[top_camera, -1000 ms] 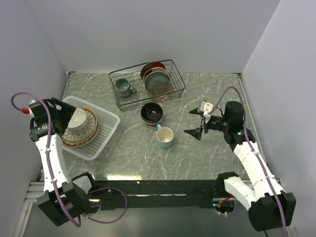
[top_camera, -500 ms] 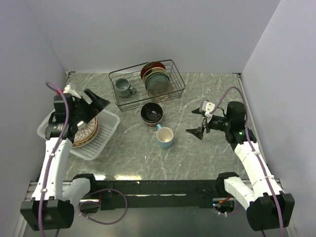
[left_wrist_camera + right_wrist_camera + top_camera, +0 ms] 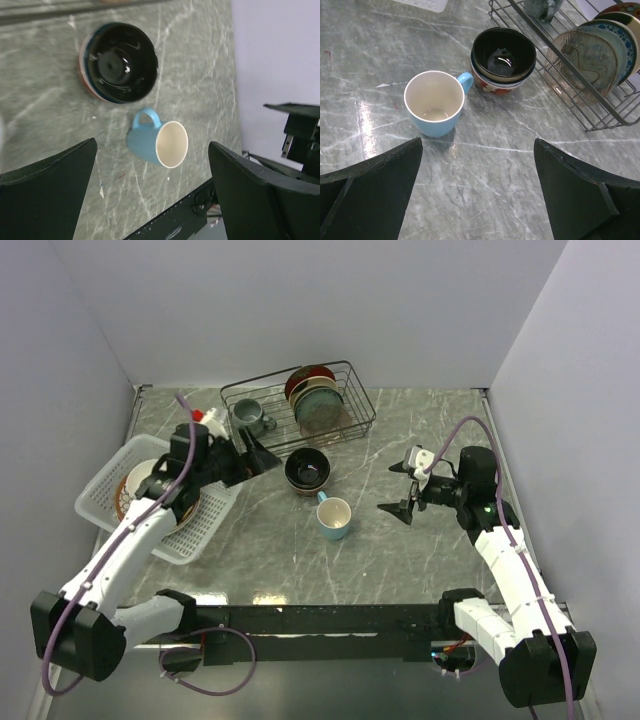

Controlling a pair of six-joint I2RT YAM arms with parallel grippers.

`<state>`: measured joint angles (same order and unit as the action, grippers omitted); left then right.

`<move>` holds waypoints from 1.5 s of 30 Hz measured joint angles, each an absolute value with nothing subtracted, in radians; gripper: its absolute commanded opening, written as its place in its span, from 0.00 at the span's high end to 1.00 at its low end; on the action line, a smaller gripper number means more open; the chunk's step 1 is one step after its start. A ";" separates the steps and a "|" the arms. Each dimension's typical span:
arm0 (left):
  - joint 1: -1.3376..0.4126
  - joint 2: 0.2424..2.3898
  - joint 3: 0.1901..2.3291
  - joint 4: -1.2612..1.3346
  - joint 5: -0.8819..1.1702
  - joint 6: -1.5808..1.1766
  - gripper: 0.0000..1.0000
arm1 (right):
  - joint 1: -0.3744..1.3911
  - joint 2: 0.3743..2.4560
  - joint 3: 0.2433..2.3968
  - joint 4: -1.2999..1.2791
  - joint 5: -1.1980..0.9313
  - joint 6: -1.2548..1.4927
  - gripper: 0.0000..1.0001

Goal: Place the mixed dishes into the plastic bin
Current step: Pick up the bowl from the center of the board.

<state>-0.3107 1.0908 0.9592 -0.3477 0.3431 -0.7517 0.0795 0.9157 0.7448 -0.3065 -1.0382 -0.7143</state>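
Top external: white bin (image 3: 212, 518) at the left of the surface (image 3: 400, 555), plates (image 3: 150, 495) stacked inside. Bowls (image 3: 307, 469) and blue mug (image 3: 334, 518) stand outside it, mid-surface, near the wire rack (image 3: 355, 410). Left pincer (image 3: 256, 450) is spread, empty, hovering between bin and bowls. Right pincer (image 3: 397, 487) is spread, empty, apart from the mug on its left.

Left wrist: mug framed between the fingers, bowls beyond. Your likely next pick is the top black bowl; set one finger inside the rim, one outside.

Right wrist: mug upright, handle just beside the nested bowls. Lift straight up so you avoid knocking the mug.
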 measured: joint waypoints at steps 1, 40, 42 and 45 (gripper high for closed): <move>-0.334 1.107 0.960 -0.336 0.342 -0.752 0.01 | 0.080 0.916 0.745 -0.308 -1.038 -0.717 0.00; -0.540 1.604 1.238 -0.366 -0.035 -0.696 0.21 | 0.063 0.949 0.745 -0.377 -1.037 -0.796 0.00; -0.540 1.618 1.246 -0.383 -0.050 -0.693 0.27 | 0.063 0.949 0.745 -0.383 -1.037 -0.803 0.00; -0.540 1.644 1.259 -0.404 -0.065 -0.691 0.32 | 0.062 0.949 0.745 -0.387 -1.038 -0.807 0.00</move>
